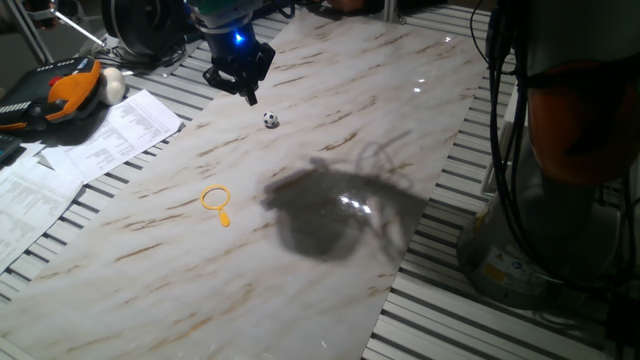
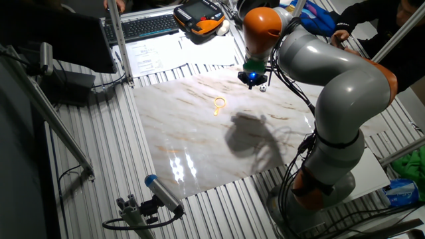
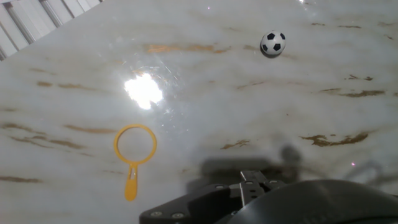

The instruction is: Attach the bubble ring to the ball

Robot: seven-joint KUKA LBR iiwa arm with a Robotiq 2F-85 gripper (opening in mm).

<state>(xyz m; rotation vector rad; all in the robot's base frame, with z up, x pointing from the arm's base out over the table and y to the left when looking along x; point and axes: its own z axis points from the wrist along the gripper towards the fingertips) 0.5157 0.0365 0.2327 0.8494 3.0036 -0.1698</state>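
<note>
The arm's gripper (image 1: 249, 90) hangs above the marble-patterned desk (image 1: 330, 150) at the upper left of one fixed view, holding nothing; its fingers are closed. The ball (image 1: 271, 120) lies on the desk just right of the fingers and below them in the frame. The bubble ring (image 1: 217, 202) lies flat well apart, lower left of the ball, handle toward the bottom edge. Papers (image 1: 90, 140) lie at far left.
</note>
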